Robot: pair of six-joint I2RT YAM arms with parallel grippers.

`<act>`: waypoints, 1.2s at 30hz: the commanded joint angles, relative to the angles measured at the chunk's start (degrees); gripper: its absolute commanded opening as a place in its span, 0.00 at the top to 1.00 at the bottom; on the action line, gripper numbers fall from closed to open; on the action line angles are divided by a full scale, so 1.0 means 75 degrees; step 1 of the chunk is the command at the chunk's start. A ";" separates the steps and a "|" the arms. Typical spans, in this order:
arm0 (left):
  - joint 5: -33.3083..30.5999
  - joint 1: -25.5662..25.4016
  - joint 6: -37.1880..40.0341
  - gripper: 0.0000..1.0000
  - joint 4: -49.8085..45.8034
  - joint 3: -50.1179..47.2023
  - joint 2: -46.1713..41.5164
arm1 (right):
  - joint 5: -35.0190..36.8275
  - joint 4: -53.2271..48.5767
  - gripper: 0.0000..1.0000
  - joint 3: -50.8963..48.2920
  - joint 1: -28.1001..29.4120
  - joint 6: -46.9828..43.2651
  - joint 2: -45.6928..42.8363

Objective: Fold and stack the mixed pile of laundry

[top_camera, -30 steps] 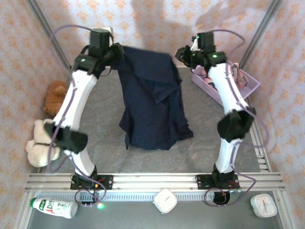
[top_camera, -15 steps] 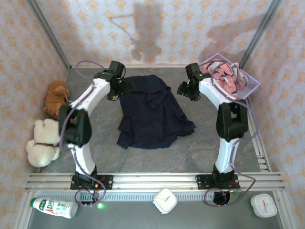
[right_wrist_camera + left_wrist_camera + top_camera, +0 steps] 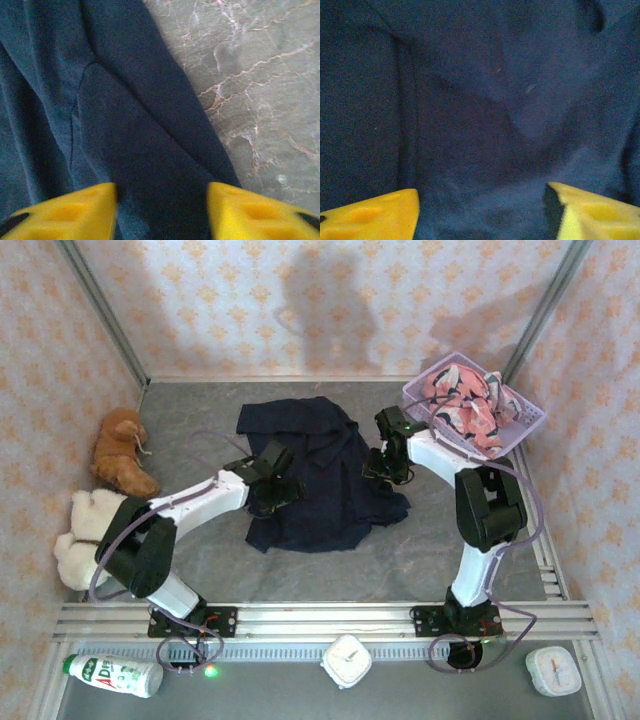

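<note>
Two garments are lying well apart. The salmon-pink shark-print garment (image 3: 465, 400) is sitting bunched up inside the lavender lattice basket (image 3: 538, 416) at the far right corner. The dark navy garment (image 3: 320, 510) is lying out on the grey marbled table (image 3: 200, 420), about midway between the arms. Its long axis is running from the far side toward the near edge, leaning slightly right as it comes nearer. It is looking rumpled rather than flat, with overlapping folds, a visible seam and an uneven outline. The left gripper (image 3: 482, 200) is hanging low over the cloth's left part with its yellow fingers spread wide, nothing clamped. The right gripper (image 3: 162, 200) is sitting at the cloth's right edge. Its fingers are standing apart with navy cloth between them, and I cannot tell whether they are pinching it.
</note>
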 commanded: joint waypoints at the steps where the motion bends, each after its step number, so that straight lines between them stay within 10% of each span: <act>1: -0.0407 -0.0058 -0.0773 0.40 0.0770 -0.0299 0.0280 | 0.0074 0.0180 0.86 -0.0086 -0.0030 0.0143 -0.0048; 2: -0.0510 -0.0059 -0.0847 0.43 0.0740 -0.0396 0.0415 | 0.0287 0.0144 1.00 -0.0120 -0.0053 0.0221 -0.0148; 12: -0.2477 0.0882 0.0599 0.58 -0.1595 0.0761 0.2042 | 0.0394 -0.0820 1.00 -0.1094 -0.1033 -0.0134 -0.1845; 20: -0.3645 0.2070 0.2642 0.54 -0.3146 0.5511 0.4985 | -0.1184 -0.1448 0.99 -0.1874 0.0521 0.0313 -0.2174; 23: -0.3591 0.2218 0.3395 0.43 -0.3929 0.7963 0.6048 | -0.1971 -0.1576 0.63 -0.1526 0.0629 0.0186 -0.2266; 27: -0.3577 0.2228 0.3796 0.16 -0.5020 1.0477 0.6750 | -0.0703 -0.1979 0.38 -0.0439 0.0569 -0.0221 -0.2146; 30: -0.2833 0.2206 0.3620 0.12 -0.5013 1.0098 0.6059 | 0.0144 -0.1638 0.37 0.0310 0.0401 -0.0110 -0.1567; 36: -0.0878 0.1927 0.2049 0.12 -0.2814 0.5436 0.3155 | 0.0592 -0.0360 0.37 0.1963 0.0400 0.0487 0.0320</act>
